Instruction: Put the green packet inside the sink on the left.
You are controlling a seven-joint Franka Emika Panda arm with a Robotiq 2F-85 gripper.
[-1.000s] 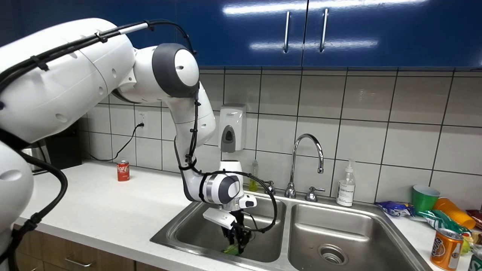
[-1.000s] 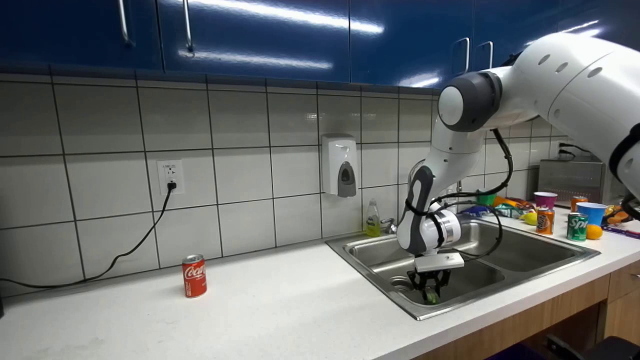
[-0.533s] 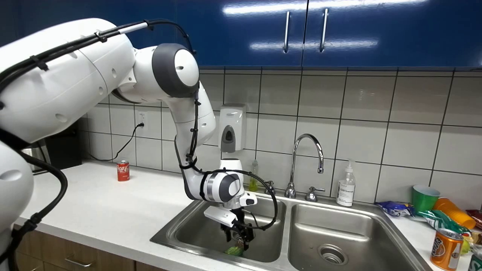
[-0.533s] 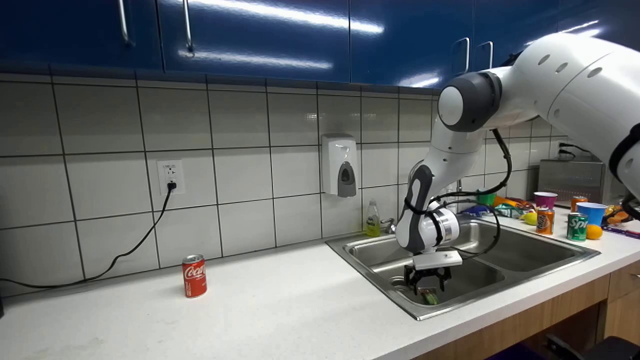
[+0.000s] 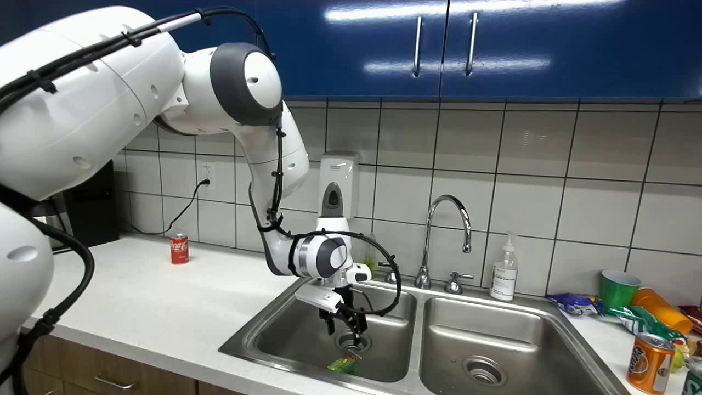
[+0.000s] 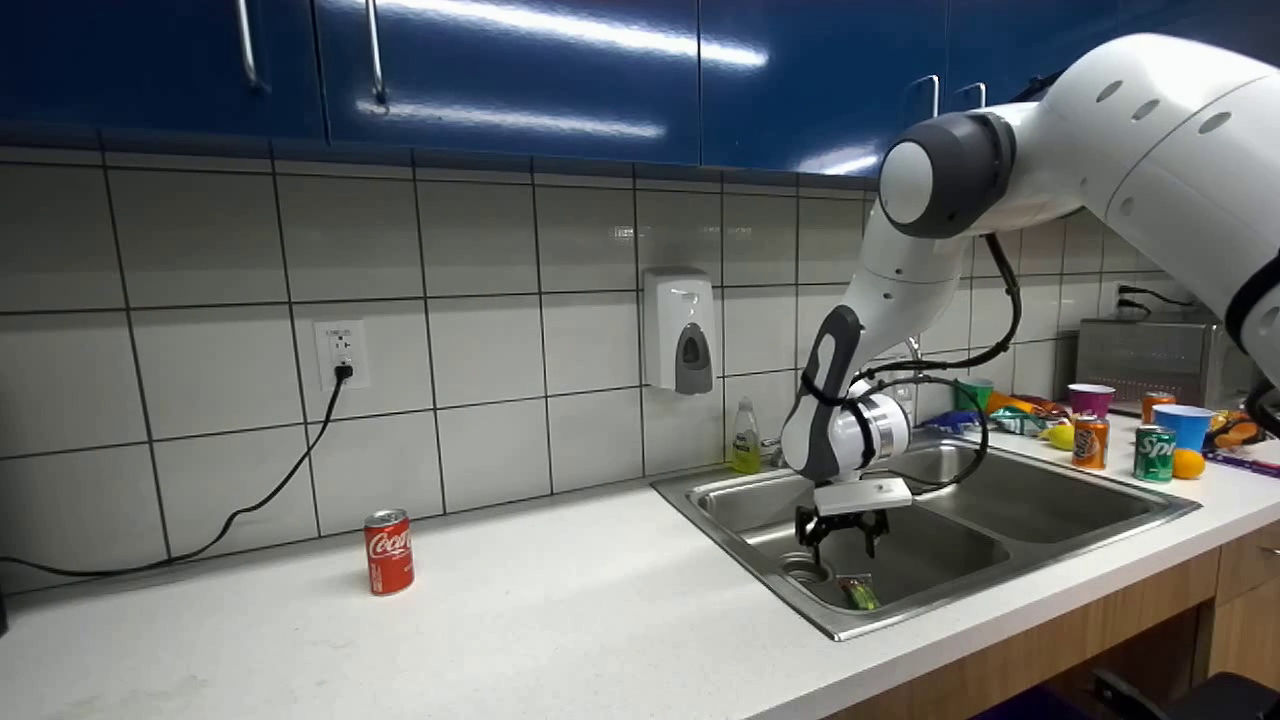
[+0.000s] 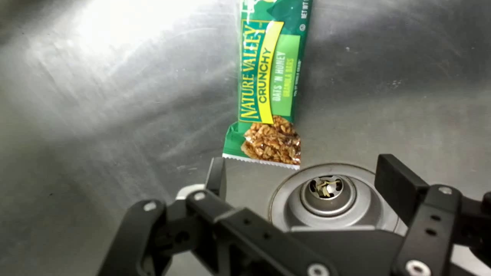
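Gripper (image 7: 307, 180) over the left sink basin (image 5: 296, 334), fingers (image 7: 401, 188) spread wide, holding nothing. Green packet (image 7: 270, 80) flat on the basin floor, lower than the fingertips and apart from them; in the wrist view it lies ahead of the fingers, crimped end nearest. Printed face up, text sideways: NATURE VALLEY, CRUNCHY on a yellow band, OATS 'N HONEY, GRANOLA BARS. NET WT by the picture edge, rest cut off. Finer print unclear. Drain (image 7: 332, 196) shows between the fingers.

Other labels: red can (image 6: 389, 552) on the counter (image 6: 560, 610), well apart from the fingers, left of them in both exterior views, reads Coca. Orange can (image 5: 651, 364), well right of the fingers in both exterior views, Fanta, sideways. Sprite can (image 6: 1155, 455), also right of the fingers, letters Spr legible. Pump bottle (image 5: 503, 274), wallward and right of the fingers in an exterior view, label too small to read. Wall dispenser (image 6: 680, 330), higher than the fingers, print illegible.
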